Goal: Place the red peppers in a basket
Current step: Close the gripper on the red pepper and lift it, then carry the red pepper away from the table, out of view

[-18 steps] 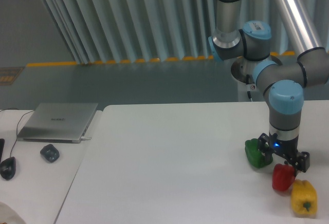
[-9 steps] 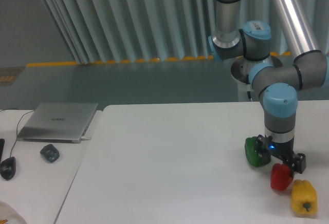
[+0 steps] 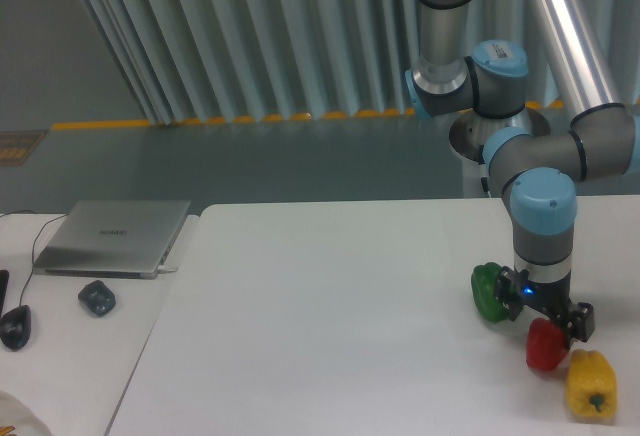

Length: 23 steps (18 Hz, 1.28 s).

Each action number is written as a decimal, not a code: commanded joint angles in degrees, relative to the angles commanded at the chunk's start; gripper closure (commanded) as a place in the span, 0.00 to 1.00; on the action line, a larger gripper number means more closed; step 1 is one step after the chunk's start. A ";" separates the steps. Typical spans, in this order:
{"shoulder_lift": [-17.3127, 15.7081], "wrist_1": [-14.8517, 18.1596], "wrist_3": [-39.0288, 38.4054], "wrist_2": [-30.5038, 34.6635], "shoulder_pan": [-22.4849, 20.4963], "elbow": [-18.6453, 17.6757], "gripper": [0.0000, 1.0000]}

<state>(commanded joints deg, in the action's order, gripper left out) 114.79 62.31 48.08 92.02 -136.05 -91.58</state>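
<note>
Red pepper (image 3: 546, 346): on the white table (image 3: 330, 316), between green pepper (image 3: 489, 293) and yellow pepper (image 3: 589, 385). Gripper (image 3: 547, 314): directly above the red pepper; finger spread cannot be told

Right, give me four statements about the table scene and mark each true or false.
1. The red pepper lies between the green pepper and the yellow pepper. True.
2. The gripper is carrying the red pepper high above the table. False: the pepper sits at table level with the gripper just above it.
3. A closed laptop lies at the left. True.
4. A basket stands beside the peppers. False: no basket is visible.
</note>
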 joint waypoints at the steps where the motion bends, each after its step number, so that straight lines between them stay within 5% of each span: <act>1: 0.00 0.00 0.00 0.00 0.00 0.09 0.33; 10: -0.61 0.53 -0.18 -0.17 -0.09 1.23 0.44; 19: -3.25 0.18 0.79 0.87 -0.26 5.01 0.44; 23: -3.16 -0.26 14.47 10.19 -0.53 6.68 0.44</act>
<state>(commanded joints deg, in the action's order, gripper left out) 111.62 62.05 62.54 102.21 -136.58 -84.90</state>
